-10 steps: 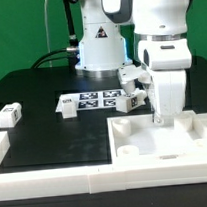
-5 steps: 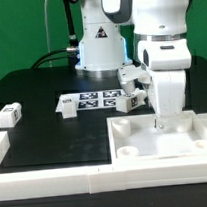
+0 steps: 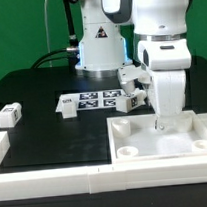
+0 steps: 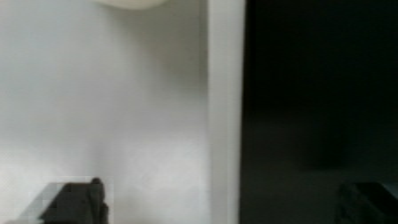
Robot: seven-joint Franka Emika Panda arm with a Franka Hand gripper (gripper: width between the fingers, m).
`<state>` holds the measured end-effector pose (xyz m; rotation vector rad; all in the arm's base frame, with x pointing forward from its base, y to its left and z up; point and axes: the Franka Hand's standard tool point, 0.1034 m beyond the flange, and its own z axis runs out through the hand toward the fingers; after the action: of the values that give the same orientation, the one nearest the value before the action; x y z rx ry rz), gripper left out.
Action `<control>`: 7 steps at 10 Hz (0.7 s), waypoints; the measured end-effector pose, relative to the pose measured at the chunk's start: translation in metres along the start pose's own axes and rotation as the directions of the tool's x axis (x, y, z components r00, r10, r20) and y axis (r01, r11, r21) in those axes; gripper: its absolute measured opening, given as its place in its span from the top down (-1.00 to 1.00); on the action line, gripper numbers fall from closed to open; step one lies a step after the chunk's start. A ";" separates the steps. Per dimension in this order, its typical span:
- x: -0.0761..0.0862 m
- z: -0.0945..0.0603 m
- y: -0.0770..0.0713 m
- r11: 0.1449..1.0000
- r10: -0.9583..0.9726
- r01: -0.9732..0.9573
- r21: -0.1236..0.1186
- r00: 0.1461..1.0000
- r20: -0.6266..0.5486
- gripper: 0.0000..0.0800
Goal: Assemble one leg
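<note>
The arm's two-finger gripper [image 3: 161, 119], fingers spread wide and gripping nothing, hangs low over the black table [image 3: 54, 140], straddling an edge of the large flat white square panel [image 3: 180, 144]; the wrist view puts one fingertip above the panel and the other above the table. No leg appears fitted yet, so the job looks barely begun. The nearest small white stubby plastic leg [image 3: 132, 101] lies loose just beside the gripper, on the exterior view's left.

White leg [image 3: 8, 115], white panel [image 3: 136, 161], black table [image 3: 54, 145], black-and-white tags [image 3: 110, 95] on marker board [image 3: 92, 100]
</note>
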<state>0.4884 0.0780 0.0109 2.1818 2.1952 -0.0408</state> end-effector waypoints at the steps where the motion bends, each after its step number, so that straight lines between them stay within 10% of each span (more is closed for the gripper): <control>1: 0.000 0.000 0.000 1.000 0.000 0.000 0.000 1.000 0.000 -0.62; 3: 0.000 0.000 0.000 1.000 0.000 0.000 -0.001 1.000 0.000 -0.62; 7: 0.005 -0.050 -0.001 0.994 0.090 -0.090 -0.068 0.996 -0.001 -0.62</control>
<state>0.4867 0.0859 0.0605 2.2398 2.0627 0.0342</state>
